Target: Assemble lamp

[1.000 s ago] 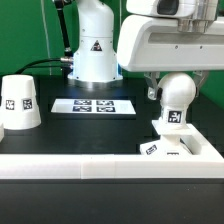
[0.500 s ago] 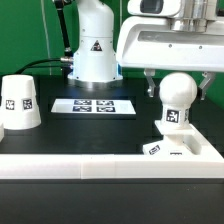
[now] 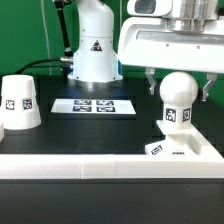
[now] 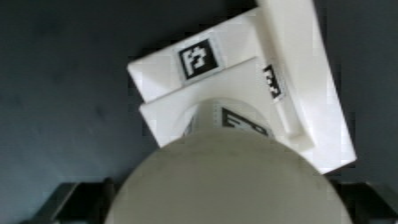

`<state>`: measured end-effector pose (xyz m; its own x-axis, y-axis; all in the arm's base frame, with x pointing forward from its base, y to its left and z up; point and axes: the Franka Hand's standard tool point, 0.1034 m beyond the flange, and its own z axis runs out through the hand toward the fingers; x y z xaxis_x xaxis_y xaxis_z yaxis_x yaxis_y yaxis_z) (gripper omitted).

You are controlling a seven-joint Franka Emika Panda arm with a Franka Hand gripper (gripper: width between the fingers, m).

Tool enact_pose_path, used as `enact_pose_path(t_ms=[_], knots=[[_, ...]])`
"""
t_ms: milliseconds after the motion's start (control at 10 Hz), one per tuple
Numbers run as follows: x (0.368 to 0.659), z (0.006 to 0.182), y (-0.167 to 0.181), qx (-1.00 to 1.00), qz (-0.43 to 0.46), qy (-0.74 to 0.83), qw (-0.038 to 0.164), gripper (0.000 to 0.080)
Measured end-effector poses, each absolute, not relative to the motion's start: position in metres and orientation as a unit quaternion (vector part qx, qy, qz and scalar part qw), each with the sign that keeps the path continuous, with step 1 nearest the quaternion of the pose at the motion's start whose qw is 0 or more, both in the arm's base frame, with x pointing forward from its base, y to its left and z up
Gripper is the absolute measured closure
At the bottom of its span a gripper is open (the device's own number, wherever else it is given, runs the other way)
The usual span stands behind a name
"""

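At the exterior view's right, the ball-shaped white bulb (image 3: 179,96) stands neck down on the low wedge-shaped base (image 3: 172,149). My gripper (image 3: 178,84) hangs straight above it and is closed on the ball. Its dark fingers (image 3: 150,80) flank the ball, pressing it on each side. In the wrist view the bulb (image 4: 214,175) fills the foreground between the fingers (image 4: 80,203), and the tagged base (image 4: 222,75) lies beyond it. The cone-shaped shade (image 3: 20,103) stands alone at the exterior view's left.
The marker board (image 3: 93,105) lies flat in the middle of the table. My arm's white pedestal (image 3: 93,50) stands behind it. A long white rail-like border (image 3: 100,164) runs along the front, just before the base.
My gripper has shifted slightly sideways, and its fingers still sit beside the ball. The bulb has turned and shifted slightly right with the base; the shade has stayed where it was.
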<state>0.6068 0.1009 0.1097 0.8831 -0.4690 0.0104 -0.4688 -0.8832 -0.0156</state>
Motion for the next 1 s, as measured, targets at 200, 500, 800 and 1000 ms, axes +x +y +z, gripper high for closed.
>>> enact_pose_path(t_ms=[200,500,800,1000], knots=[[0.6033,0.1095,0.1047,-0.931,0.01,0.364,0.018,0.022],[0.6028,0.11,0.1072,-0.864,0.031,0.502,0.035,0.022],[0.6026,0.1103,0.1098,-0.815,0.048,0.576,0.039,0.022],[0.6028,0.1107,0.1099,-0.787,0.05,0.614,0.038,0.022]])
